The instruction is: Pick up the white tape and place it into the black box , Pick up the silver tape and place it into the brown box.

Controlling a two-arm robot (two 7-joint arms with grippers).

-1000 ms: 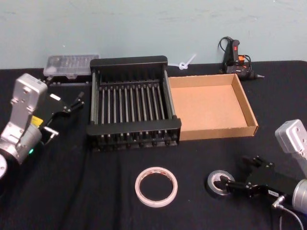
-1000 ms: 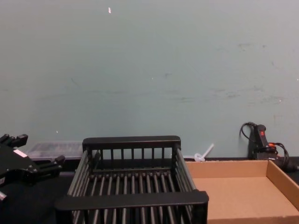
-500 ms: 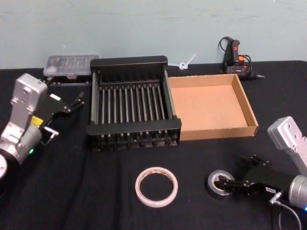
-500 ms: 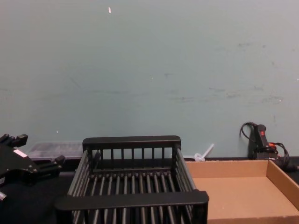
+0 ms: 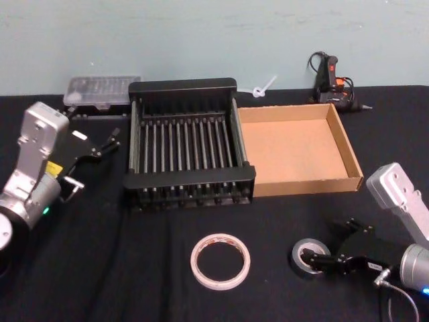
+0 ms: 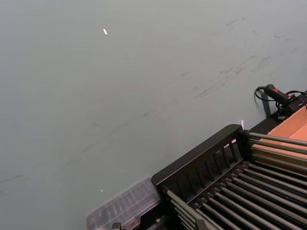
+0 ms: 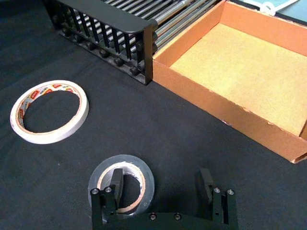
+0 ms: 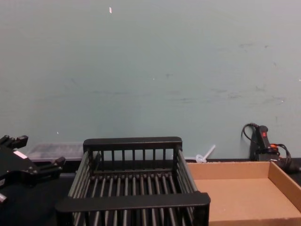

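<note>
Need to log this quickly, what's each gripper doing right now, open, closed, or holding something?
Left gripper: open, empty, parked left of the black box.
Right gripper: open, one finger in the silver tape hole, not yet clamped.

Black-clothed table (image 5: 100, 268) carries: black box (image 5: 190, 180), brown box (image 5: 295, 147) touching it, white tape (image 5: 220, 261), silver tape (image 5: 308, 258), clear plastic case (image 5: 100, 92), glue gun (image 5: 330, 80)
</note>
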